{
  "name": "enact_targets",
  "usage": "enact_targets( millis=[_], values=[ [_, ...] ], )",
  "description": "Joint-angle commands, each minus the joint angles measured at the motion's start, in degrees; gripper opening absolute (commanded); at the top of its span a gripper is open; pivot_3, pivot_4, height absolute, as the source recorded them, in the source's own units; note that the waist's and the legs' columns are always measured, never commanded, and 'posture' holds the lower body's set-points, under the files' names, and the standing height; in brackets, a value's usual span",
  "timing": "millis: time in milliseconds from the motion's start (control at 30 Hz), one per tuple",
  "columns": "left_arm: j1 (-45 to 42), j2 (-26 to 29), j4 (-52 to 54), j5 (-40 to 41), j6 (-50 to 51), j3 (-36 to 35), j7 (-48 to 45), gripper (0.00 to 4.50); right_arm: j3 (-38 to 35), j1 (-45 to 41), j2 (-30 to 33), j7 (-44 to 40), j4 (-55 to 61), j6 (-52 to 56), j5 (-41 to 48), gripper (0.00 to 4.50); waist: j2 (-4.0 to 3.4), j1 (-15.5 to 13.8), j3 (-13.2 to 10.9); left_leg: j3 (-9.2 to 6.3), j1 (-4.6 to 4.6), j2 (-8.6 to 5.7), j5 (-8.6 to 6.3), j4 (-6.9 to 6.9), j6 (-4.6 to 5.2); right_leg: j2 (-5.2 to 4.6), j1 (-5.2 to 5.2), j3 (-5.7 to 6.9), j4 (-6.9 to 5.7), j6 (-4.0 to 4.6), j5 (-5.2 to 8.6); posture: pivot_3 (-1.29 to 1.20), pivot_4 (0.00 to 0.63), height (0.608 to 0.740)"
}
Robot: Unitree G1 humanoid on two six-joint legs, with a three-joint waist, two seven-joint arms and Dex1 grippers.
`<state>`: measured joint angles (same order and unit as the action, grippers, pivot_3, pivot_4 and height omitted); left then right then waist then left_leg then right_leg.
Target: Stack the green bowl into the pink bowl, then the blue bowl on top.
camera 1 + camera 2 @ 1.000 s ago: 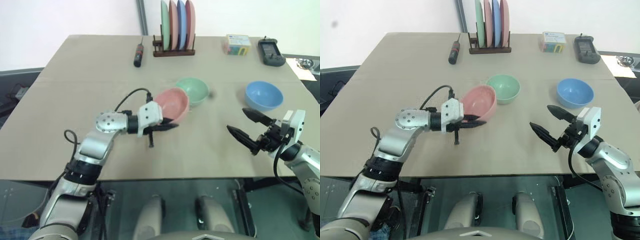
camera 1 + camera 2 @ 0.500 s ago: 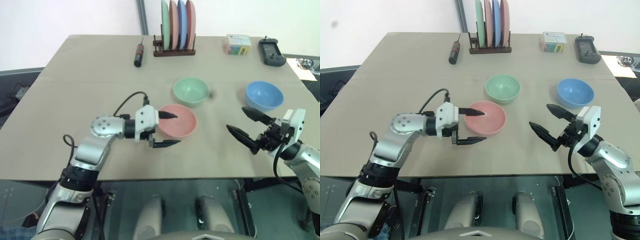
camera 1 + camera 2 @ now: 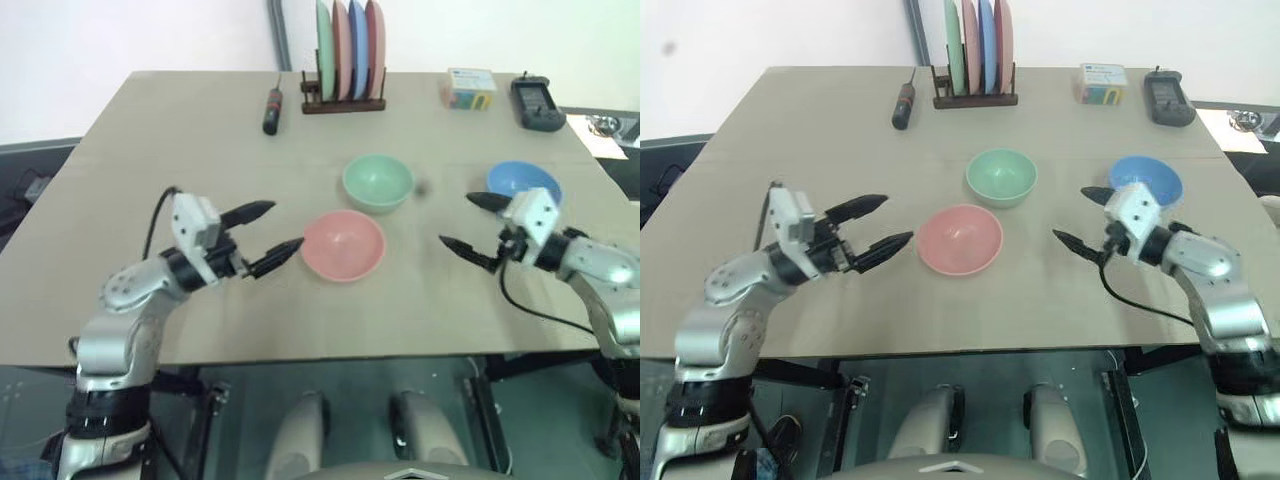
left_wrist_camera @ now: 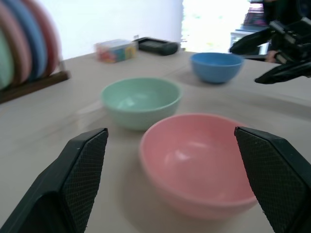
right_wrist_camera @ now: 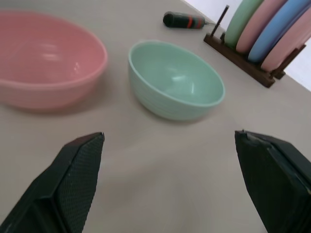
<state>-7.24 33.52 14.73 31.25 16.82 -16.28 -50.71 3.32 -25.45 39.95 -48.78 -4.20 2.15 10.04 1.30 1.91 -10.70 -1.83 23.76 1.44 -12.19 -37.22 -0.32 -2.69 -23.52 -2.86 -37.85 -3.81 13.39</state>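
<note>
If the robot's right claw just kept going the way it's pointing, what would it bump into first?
Most likely the green bowl, which sits between the open right gripper's fingers in its wrist view, though depth is hard to judge.

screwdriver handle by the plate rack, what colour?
Black with a red band; the screwdriver shows best in the left eye view.

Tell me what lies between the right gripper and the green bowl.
Nothing: bare table separates the right gripper from the green bowl, as the right wrist view shows.

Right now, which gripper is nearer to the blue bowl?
The right. The right gripper is open just beside the blue bowl, on its near-left side. The left gripper is open far across the table, beyond the pink bowl.
</note>
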Motion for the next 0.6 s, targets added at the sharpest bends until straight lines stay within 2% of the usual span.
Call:
enact_targets(
  millis=[33,333,600],
  values=[
    [4.58,-0.98,6.27,2.19,-1.79,-6.34,4.15,4.43,5.03,-9.53,-1.85,-2.38,-11.64,-9.76,-7.06,4.50,-0.01,0.25,-0.01,0.01,-0.01,0.00,0.00,0.00,0.00,0.00,0.00,-0.01,0.01,0.00,-0.01,0.00,0.150,0.740],
    [16.78,-5.43,16.16,3.76,-3.13,-12.11,11.32,4.43,13.43,-28.17,-9.69,-6.08,-39.86,-29.21,-16.99,4.50,0.01,0.28,-0.01,0.02,0.01,-0.01,0.00,0.07,-0.01,-0.04,-0.04,-0.03,0.04,0.02,-0.03,0.00,0.150,0.740],
    [22.98,-9.00,19.99,2.32,-5.74,-11.63,15.42,4.43,17.57,-39.35,-16.41,-2.81,-58.48,-37.07,-24.91,4.50,0.01,0.47,-0.01,0.01,-0.03,-0.01,0.00,0.09,-0.01,-0.04,-0.05,-0.03,0.00,0.06,-0.02,0.00,0.150,0.740]
  ],
)
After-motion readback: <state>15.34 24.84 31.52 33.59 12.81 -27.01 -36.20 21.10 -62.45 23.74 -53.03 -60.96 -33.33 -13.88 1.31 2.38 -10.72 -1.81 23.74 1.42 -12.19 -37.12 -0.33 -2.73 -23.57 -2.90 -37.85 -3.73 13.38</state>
